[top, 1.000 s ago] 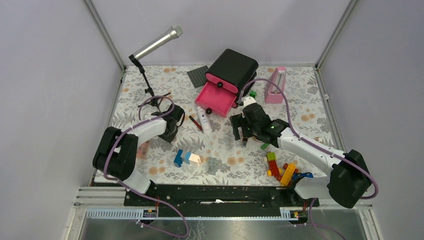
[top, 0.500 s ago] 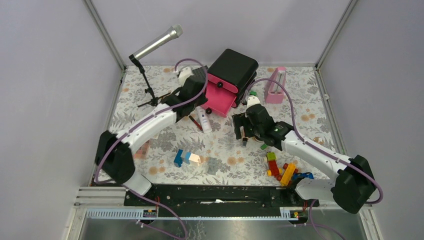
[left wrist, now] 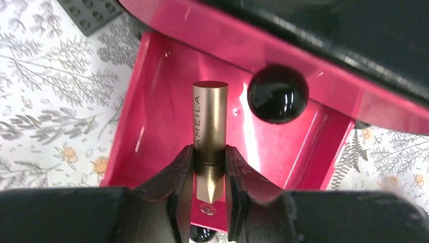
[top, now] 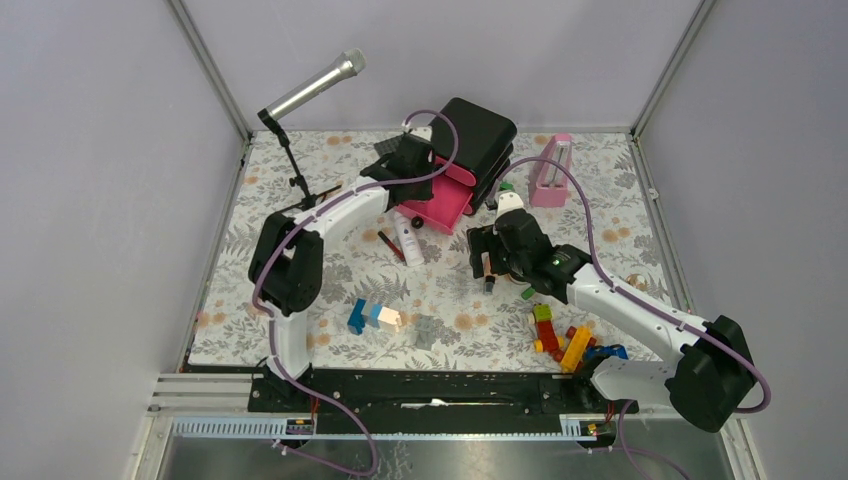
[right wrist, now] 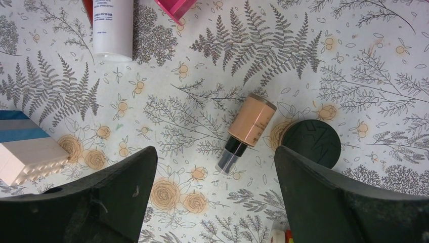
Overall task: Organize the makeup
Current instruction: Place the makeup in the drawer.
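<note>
Left gripper: jaws clamped on rose-gold lipstick, held over open pink drawer, far centre. Right gripper: jaws spread wide above peach bottle, lying just beside round black compact, right of centre.

**Occlusions and crops**

Left wrist view: the lower end of the rose-gold lipstick shows between the fingers of the left gripper. The gripper body covers the pink drawer's near edge. The black case and grey baseplate are cut by the top edge.

Right wrist view: the white tube and thin red pencil are cut by the top edge. The bricks are cut at the left edge. The round black compact sits partly behind a finger of the right gripper.

Top view: the lipstick is too small to make out.
</note>
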### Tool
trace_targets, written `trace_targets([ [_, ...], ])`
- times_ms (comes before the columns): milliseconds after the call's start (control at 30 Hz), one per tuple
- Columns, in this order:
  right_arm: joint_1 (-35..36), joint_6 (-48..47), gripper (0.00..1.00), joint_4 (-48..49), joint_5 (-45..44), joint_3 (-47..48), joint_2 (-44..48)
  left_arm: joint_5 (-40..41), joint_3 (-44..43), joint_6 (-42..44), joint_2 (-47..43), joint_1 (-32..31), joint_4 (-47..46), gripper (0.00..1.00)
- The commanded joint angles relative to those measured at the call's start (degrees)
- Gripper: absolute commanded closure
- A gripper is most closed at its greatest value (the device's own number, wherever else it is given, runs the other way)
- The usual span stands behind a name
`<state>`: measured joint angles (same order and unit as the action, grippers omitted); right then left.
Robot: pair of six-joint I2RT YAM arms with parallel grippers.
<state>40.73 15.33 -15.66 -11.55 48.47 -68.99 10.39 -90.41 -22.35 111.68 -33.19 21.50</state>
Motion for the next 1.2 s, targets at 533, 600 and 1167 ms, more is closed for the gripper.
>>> trace_targets([
  [533, 0.3, 1.2, 0.07, 0.9, -0.6, -1.0, 1.1, 1.5, -9.2, 17.9, 6.7, 2.3, 2.1, 0.9],
  [600, 0.4, 1.2, 0.07, 1.1, -0.3, -1.1, 0.9, 2.2, -9.1, 17.7, 6.4, 2.3, 2.1, 0.81],
  [1167, 0.3, 1.6, 0.07, 1.0, 0.0, -1.1, 1.2, 3.5, 2.5, 9.8, -12.5, 2.4, -6.5, 0.4],
])
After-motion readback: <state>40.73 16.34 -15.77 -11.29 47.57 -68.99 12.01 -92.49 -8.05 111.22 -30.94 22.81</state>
